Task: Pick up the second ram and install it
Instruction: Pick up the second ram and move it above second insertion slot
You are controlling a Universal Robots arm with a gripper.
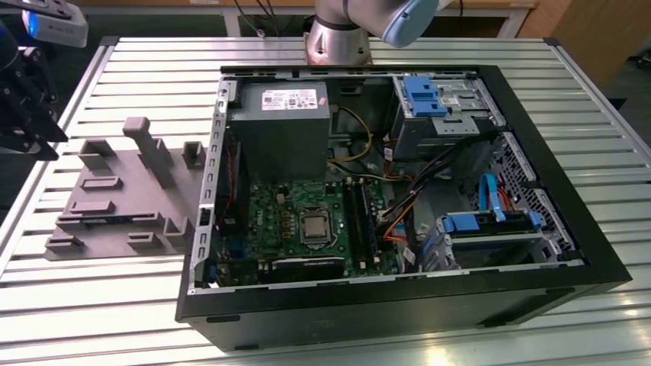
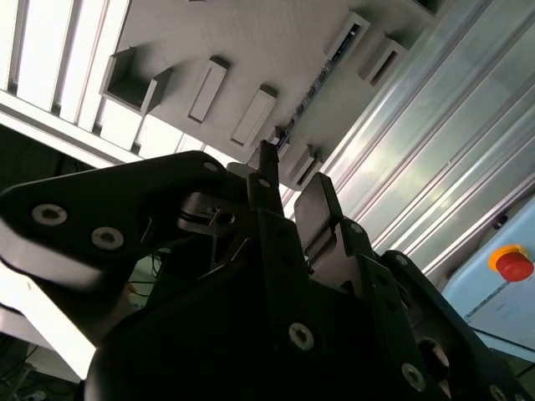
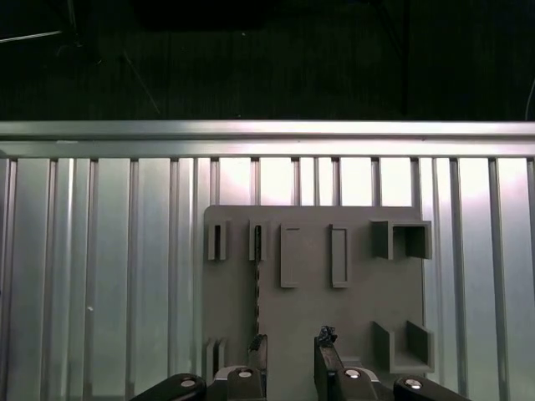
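Standing edgewise in the gray fixture [image 3: 359,301], the second ram [image 3: 257,284] sits near the gripper [image 3: 292,338], jaws released, empty

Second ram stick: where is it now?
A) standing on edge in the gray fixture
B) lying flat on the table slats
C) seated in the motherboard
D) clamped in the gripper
A: in the first wrist view the ram stick stands on edge in the gray fixture, and the gripper is open.
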